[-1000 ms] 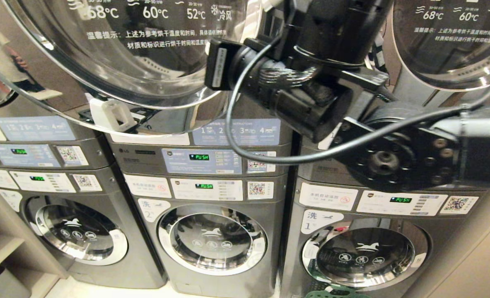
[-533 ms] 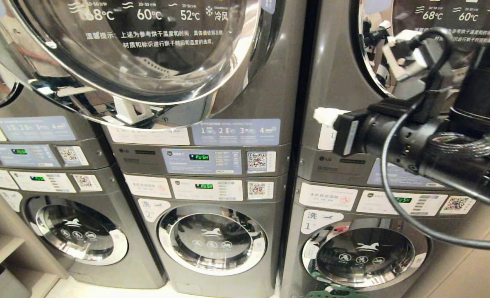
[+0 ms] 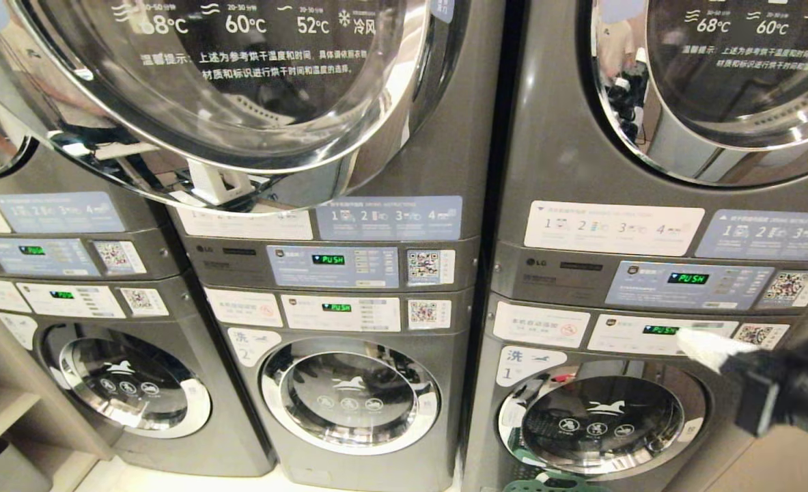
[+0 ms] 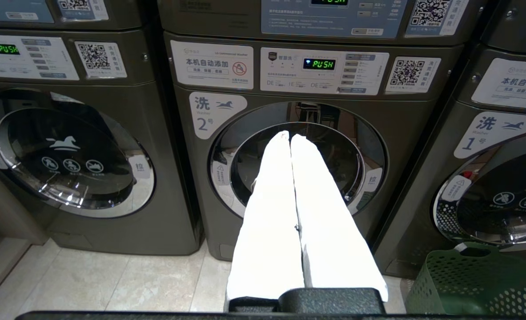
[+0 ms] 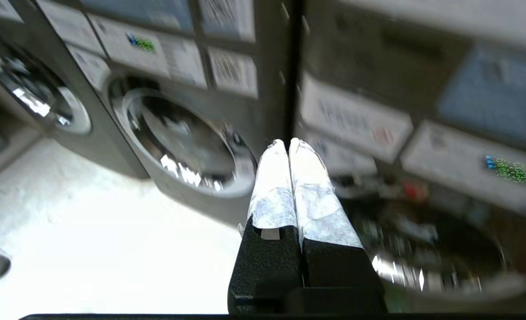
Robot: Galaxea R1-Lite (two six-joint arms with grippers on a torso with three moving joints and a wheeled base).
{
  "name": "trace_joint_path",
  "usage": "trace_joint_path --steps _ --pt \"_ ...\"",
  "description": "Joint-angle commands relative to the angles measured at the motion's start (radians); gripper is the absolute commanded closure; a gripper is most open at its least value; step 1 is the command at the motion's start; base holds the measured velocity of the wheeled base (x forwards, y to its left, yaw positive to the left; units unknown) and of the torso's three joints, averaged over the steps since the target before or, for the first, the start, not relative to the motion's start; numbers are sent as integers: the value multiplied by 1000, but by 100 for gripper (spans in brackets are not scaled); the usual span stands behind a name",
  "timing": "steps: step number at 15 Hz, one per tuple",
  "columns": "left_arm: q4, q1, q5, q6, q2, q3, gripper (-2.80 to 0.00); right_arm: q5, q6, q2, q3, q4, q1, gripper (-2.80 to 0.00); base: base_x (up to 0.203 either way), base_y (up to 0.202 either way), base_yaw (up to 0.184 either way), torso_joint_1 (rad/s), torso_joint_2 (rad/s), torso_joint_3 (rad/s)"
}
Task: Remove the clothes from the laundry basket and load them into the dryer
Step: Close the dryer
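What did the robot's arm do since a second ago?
The right arm swung away from the middle dryer door, crossing to the right and dropping low; the right gripper is shut and empty, in front of the right-hand machines. That dryer door is still ajar. The left gripper, the washers and the green laundry basket stayed put.

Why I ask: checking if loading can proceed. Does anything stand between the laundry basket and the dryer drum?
Yes: the middle dryer's glass door lies across its drum mouth, above the green basket on the floor. It is not latched. The right gripper is shut, empty.
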Motion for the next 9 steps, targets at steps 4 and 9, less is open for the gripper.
trace_joint_path --steps 4,9 --pt "0 0 0 0 -2 2 0 104 -37 -462 341 75 -216 0 0 0 0 0 0 0" --pt "0 0 0 0 -2 2 0 120 -105 -843 351 333 -255 0 0 0 0 0 0 0"
